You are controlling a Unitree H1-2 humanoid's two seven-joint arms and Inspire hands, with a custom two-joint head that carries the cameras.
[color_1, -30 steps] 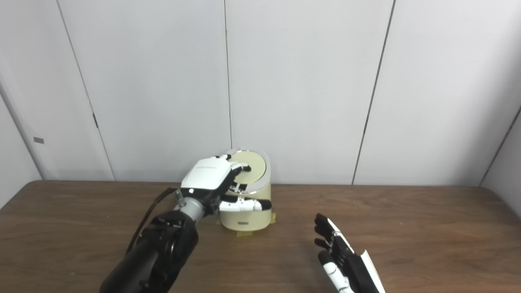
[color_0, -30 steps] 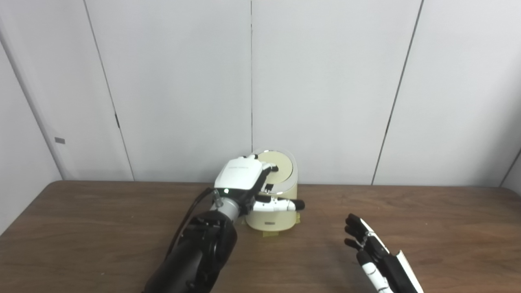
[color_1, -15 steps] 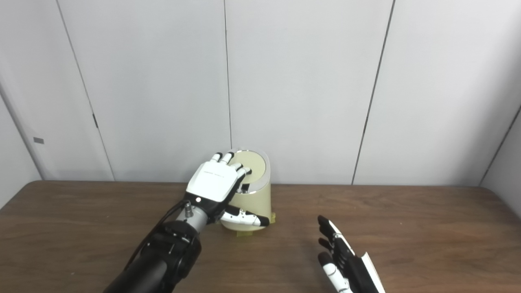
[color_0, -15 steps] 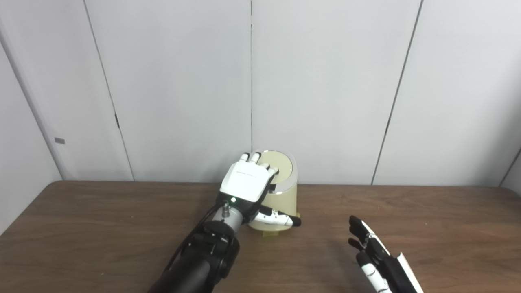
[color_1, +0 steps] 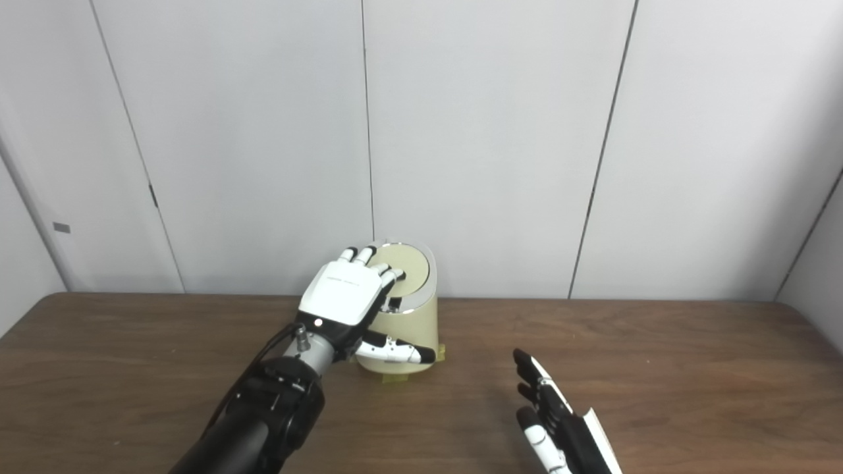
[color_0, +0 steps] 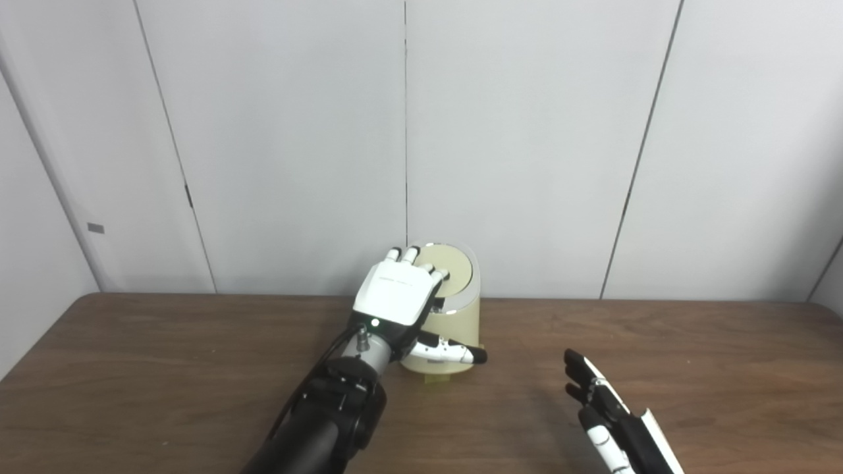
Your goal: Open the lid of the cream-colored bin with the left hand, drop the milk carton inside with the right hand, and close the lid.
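both hands show empty with fingers spread: the left hand lies flat over the closed lid of the cream-colored bin, likely to press it shut, while the right hand waits near the table edge. no milk carton is visible.

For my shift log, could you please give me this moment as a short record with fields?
bin: cream, on the table near the wall
lid: down
left hand: open, fingers spread over the lid's left edge
right hand: open, empty, low at the right
milk carton: not in view
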